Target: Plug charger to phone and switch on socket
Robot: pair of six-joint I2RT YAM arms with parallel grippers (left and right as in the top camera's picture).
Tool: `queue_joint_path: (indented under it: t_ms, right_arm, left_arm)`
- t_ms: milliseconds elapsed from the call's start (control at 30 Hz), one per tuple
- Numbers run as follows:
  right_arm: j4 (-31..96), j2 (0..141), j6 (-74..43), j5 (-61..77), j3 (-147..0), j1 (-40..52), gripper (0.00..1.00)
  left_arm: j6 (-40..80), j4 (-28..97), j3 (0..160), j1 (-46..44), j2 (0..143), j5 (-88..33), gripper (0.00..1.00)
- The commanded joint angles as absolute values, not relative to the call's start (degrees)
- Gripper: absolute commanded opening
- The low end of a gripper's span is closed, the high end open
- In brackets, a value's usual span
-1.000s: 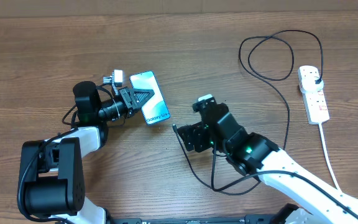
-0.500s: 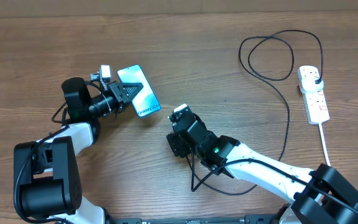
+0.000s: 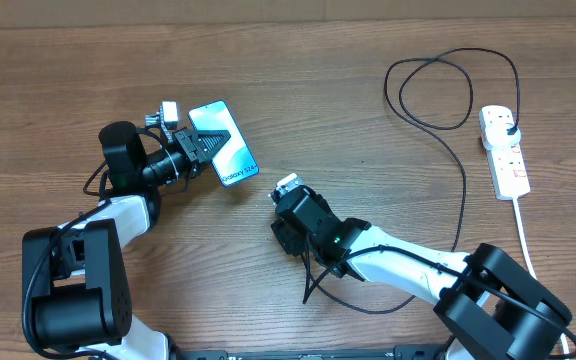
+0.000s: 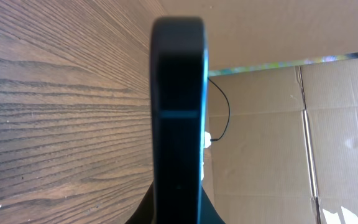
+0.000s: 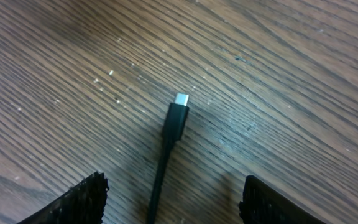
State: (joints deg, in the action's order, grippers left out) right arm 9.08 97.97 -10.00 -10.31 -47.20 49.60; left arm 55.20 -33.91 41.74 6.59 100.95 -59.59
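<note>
**A:** How do the arms sit?

**B:** The left arm is folded back at the left of the table [image 3: 68,60], wrist turned so the left gripper [image 3: 200,150] reaches rightward. Its jaws are pinched on the phone [image 3: 230,160]. The right arm stretches from the lower right to mid-table. The right gripper [image 3: 288,232] is bent low over the wood, jaws spread and gripping nothing.

**A:** What does one view give that another does not?

**B:** Overhead shows the phone's lit screen facing up, but the right gripper hides the near end of the charger [image 3: 463,180]. The right wrist view shows that end: the connector [image 5: 180,99] lies flat on the wood between the fingertips [image 5: 79,200], touching neither. The left wrist view sees the phone edge-on, a thin dark bar, with cardboard [image 4: 328,124] behind.

**A:** And the directions?

**B:** Overhead, the phone's long axis runs from upper left to lower right, its lower end toward the right gripper but apart from it. The connector's metal tip points away from the right wrist. The cable loops off to its plug [image 3: 509,128], seated in the socket [image 3: 508,165] at far right. The socket lies lengthwise up the frame, its cord [image 3: 528,250] trailing toward the near edge.
</note>
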Motion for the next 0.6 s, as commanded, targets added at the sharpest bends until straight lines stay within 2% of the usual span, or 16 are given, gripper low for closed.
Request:
queue_joint_path:
  t_ms: [0,333,567]
  right_arm:
    - [7.62,98.52,-10.63,-8.71,-47.75,50.46,0.67]
    - [5.15,103.37,-9.74,-13.93,-47.75,51.7,0.66]
    - [2.74,103.74,-9.06,-17.78,-47.75,51.68,0.61]
  left_arm:
    - [54.24,-34.3,43.66,6.63,100.03,-61.12,0.04]
    - [54.22,-34.28,43.66,6.63,100.03,-62.43,0.04]
    - [54.19,-34.3,43.66,6.63,100.03,-61.04,0.04]
